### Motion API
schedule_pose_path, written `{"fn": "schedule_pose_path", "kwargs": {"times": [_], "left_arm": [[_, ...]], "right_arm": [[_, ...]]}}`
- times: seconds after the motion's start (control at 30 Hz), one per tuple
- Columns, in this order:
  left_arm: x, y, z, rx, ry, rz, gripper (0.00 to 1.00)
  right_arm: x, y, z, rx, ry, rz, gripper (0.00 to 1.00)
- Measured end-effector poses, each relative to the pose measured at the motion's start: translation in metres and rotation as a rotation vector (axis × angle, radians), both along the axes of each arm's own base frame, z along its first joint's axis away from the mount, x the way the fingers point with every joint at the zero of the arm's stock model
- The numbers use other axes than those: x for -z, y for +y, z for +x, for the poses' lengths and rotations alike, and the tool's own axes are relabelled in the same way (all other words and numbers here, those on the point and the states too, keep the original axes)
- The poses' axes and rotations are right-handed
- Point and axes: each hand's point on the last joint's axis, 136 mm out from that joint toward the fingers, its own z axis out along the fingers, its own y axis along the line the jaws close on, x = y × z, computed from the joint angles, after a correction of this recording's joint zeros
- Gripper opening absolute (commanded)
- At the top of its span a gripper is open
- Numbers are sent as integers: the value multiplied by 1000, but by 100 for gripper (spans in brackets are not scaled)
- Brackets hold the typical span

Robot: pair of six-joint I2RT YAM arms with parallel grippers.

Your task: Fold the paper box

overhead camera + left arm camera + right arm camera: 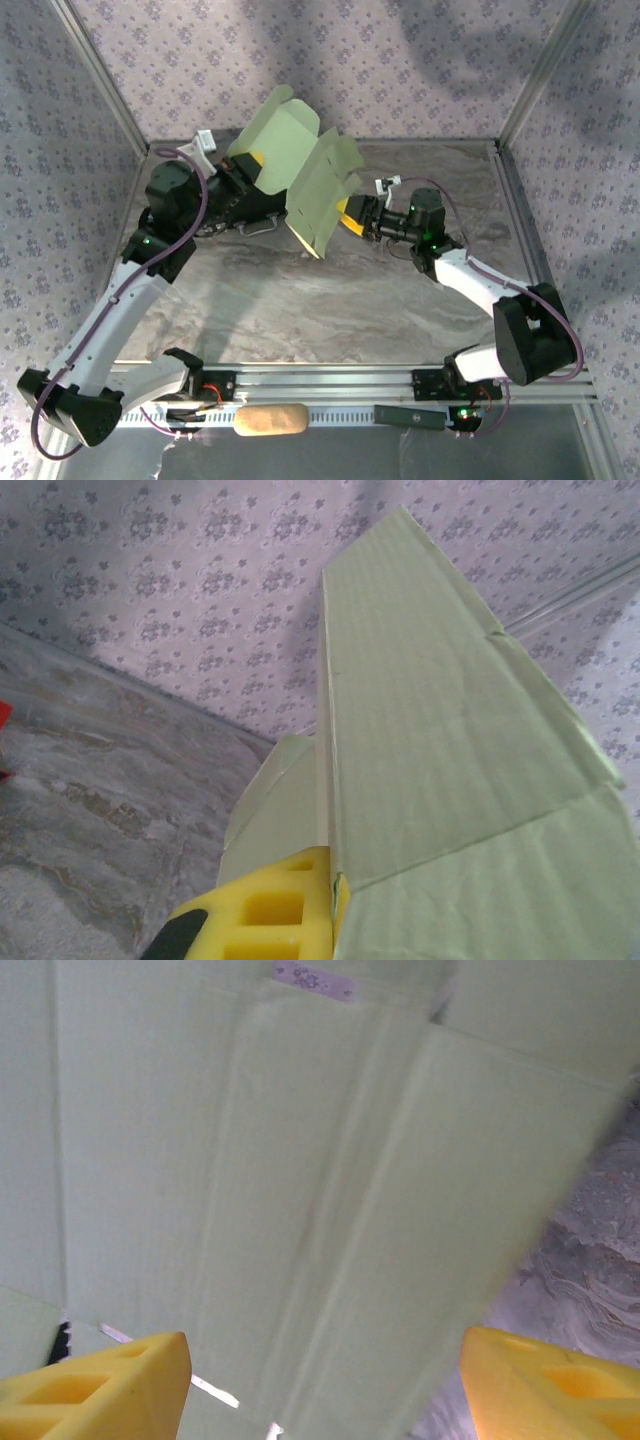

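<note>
Left gripper (335, 895) pinches the paper box (450, 730) (right gripper (325, 1380) gapes).

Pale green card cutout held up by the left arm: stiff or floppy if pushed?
Likely light: the pale green card cutout hangs aloft, pinched only by the shut left gripper. Probably hinges at its creases; panels stand at different angles. A push from the open right gripper would likely swing it.

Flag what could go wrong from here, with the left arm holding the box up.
1. The left end effector pinches the paper box by one edge; the held-up card could slip or twist out.
2. The right end effector stands open at a wide panel; closing there may crease the card off its fold lines.
</note>
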Motion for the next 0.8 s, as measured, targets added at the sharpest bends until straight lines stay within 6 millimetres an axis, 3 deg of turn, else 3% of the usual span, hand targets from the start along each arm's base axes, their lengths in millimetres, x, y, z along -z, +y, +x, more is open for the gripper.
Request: {"fn": "schedule_pose_path", "kwargs": {"times": [0.2, 0.63, 0.8], "left_arm": [[-18, 3, -3, 9, -27, -26, 0], [-12, 7, 3, 12, 6, -38, 0], [-12, 10, 4, 13, 13, -49, 0]], "right_arm": [[15, -8, -11, 15, 21, -8, 75], [-20, 3, -6, 14, -62, 79, 69], [-23, 11, -4, 3, -65, 94, 66]]}}
